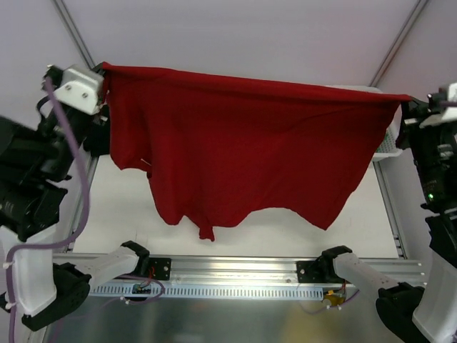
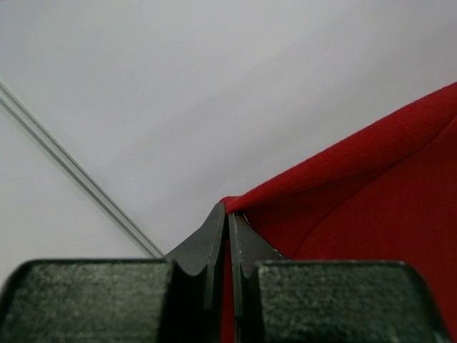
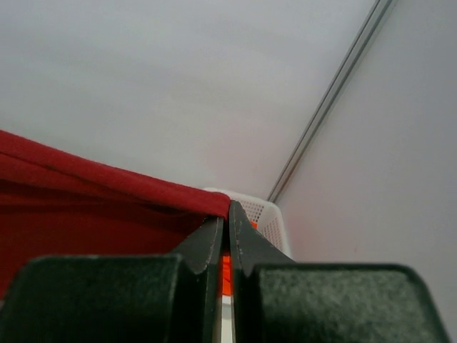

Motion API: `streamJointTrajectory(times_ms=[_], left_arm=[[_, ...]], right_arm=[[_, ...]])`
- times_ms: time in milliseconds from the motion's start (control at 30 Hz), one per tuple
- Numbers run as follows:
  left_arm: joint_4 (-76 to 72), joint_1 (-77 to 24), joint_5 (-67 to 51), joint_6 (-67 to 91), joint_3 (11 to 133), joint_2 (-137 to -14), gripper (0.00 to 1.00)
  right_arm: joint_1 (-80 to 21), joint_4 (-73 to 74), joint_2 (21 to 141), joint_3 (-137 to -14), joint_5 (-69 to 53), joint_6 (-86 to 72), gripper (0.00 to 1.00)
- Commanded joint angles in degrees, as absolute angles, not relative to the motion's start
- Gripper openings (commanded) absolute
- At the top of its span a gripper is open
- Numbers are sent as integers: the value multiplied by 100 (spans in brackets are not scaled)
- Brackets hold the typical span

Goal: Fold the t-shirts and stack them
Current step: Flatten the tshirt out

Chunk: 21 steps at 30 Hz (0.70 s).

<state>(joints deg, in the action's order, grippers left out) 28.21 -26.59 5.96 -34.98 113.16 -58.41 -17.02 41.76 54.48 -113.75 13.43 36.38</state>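
A dark red t-shirt (image 1: 250, 143) hangs spread out in the air above the table, stretched between both arms. My left gripper (image 1: 103, 78) is shut on its top left corner, and the red cloth (image 2: 371, 193) runs off to the right of the pinched fingers (image 2: 214, 239). At the top right corner my right gripper (image 1: 405, 103) is shut on the t-shirt too; there the cloth (image 3: 93, 200) leads left from the fingers (image 3: 239, 232). The lower hem hangs uneven, its lowest point at the left of centre.
A white lattice basket (image 3: 271, 218) stands at the far right behind the cloth, its edge (image 1: 385, 146) peeking out, with something orange (image 3: 226, 275) inside. The white table (image 1: 114, 214) lies below. An aluminium rail (image 1: 235, 268) with both arm bases runs along the near edge.
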Motion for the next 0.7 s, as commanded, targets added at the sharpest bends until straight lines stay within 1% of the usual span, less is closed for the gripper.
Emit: streamJointTrajectory(times_ms=[0,133,233,433,533,667], left_arm=[[2707,-2602,1187,-3718,11128,-6345,0],[2698,-2506,1081,-3595,10715,-7029,0],[2698,-2312,810,-3446,10224,-7521,0],[2672,-1934,466,-3287,9862,-8471,0],[2470,-1749,299,-3129,9721,-8526,0],[2128,-1670,342,-3015,9755,-8271,0]], right_arm=[[-1661,4184,5976,-11242,2013,3788,0],[-1618,4061,6493,-10785,1960,3709,0],[-1547,3886,6827,-10163,1838,3639,0],[-1249,3429,7496,-9459,1670,3621,0],[-1003,3217,7673,-9229,1530,3464,0],[-835,2787,7515,-9079,1459,3349,0]])
